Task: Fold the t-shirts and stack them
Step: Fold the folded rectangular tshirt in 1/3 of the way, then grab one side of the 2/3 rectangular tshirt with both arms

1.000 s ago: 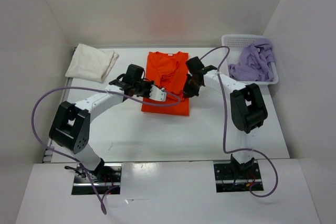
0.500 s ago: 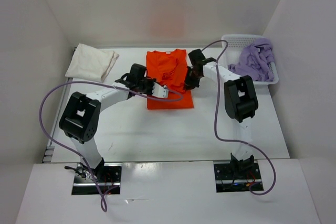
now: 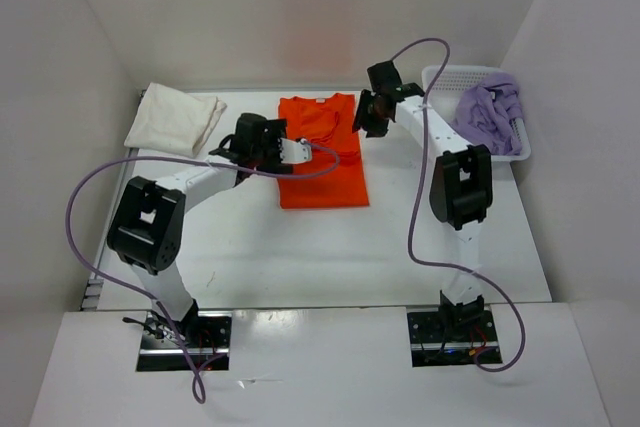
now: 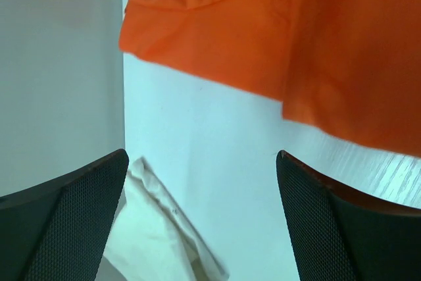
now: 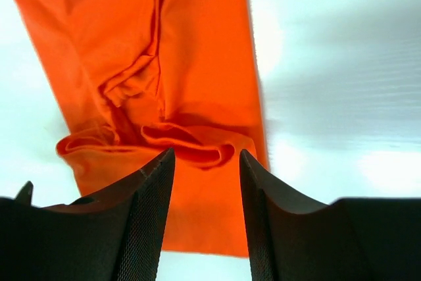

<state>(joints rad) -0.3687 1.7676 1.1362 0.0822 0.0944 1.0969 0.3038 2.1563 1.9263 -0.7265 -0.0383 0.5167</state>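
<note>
The bright orange t-shirt (image 3: 322,157) lies folded in a short rectangle at mid-table, with a bunched sleeve fold (image 5: 187,143) near its top. My left gripper (image 3: 262,147) hovers at its left edge, wide open and empty (image 4: 200,162), with the orange cloth (image 4: 276,37) just past it. My right gripper (image 3: 362,119) is raised over the shirt's far right corner, open (image 5: 205,162), holding nothing. The cream-white t-shirt (image 3: 175,119) lies folded at the far left and also shows as the cream cloth (image 4: 148,228). The lavender t-shirt (image 3: 485,119) is crumpled in the basket.
A white perforated basket (image 3: 450,77) stands at the far right corner. White walls close in the table on the left, back and right. Purple cables loop off both arms above the table.
Both grippers were shut on the orange shirt's lower hem and carried it toward the back. They have now opened, let go and moved away; the shirt lies shorter.
</note>
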